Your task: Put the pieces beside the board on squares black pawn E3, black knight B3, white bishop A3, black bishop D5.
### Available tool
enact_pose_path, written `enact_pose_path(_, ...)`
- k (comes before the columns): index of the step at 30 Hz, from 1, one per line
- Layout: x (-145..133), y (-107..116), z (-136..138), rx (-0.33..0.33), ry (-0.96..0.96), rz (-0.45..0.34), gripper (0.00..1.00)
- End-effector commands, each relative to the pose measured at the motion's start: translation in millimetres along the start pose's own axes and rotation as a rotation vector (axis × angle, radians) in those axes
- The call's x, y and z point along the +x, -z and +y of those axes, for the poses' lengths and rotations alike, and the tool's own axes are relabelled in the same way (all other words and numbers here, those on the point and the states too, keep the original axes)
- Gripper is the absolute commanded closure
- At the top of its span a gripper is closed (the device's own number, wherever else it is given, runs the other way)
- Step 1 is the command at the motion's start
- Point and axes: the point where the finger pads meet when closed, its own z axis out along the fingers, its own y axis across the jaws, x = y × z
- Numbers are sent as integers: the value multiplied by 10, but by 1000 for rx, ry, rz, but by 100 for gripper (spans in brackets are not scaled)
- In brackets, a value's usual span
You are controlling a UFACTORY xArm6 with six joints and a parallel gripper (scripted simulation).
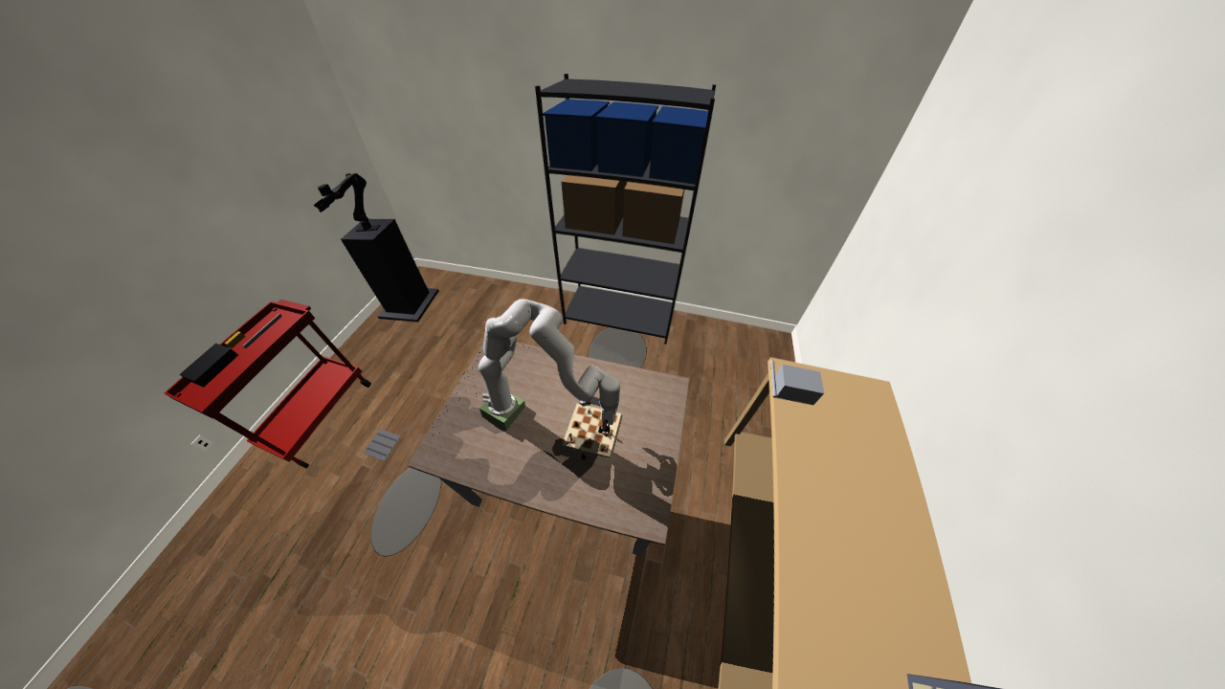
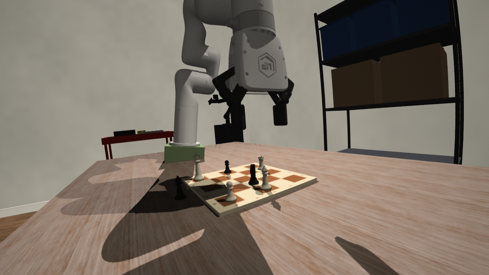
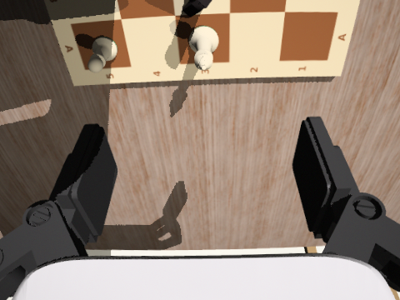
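Observation:
My gripper (image 2: 259, 125) (image 3: 202, 143) is wide open and empty, high above the board (image 2: 239, 204) (image 3: 229, 75). In the wrist view its fingers point at table beyond the A edge. The white bishop (image 2: 264, 181) (image 3: 203, 42) stands upright on A3. The black knight (image 2: 253, 177) (image 3: 197, 6) stands just behind it, upright on B3; the wrist view cuts it off. The black pawn (image 2: 227, 167) stands upright near the far edge, apparently on E3. The black bishop (image 2: 178, 190) (image 1: 583, 456) stands upright in shadow on the table, beside the board's 5 edge.
A white pawn (image 2: 230, 193) (image 3: 104, 47) stands on A5. The white king (image 2: 197, 170) stands at the E5 corner, close to the black bishop. A white rook (image 2: 260, 162) stands toward the far corner. The arm's green base (image 2: 184, 153) is behind the board.

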Motion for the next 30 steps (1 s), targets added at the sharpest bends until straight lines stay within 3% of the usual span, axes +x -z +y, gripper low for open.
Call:
enact_pose_path(1, -15, 19, 0, 0, 0, -5, 0)
enact_pose_path(4, -9, 18, -18, 0, -8, -5, 0)
enact_pose_path(5, 28, 14, -120, 1, -56, -5, 0)
enact_pose_path(7, 241, -9, -601, 1, -292, -5, 0)
enact_pose_path(9, 241, -9, -601, 1, -292, -5, 0)
enact_pose_path(10, 404, -24, -890, 0, -423, -5, 0)
enact_pose_path(13, 404, -24, -890, 1, -444, -5, 0)
enact_pose_path(14, 567, -40, -1135, 0, -581, -5, 0)
enact_pose_path(19, 766, -58, -1392, -1, -736, -5, 0)
enact_pose_path(20, 766, -58, -1392, -1, -736, -5, 63)
enact_pose_path(30, 766, -58, -1392, -1, -736, -5, 63)
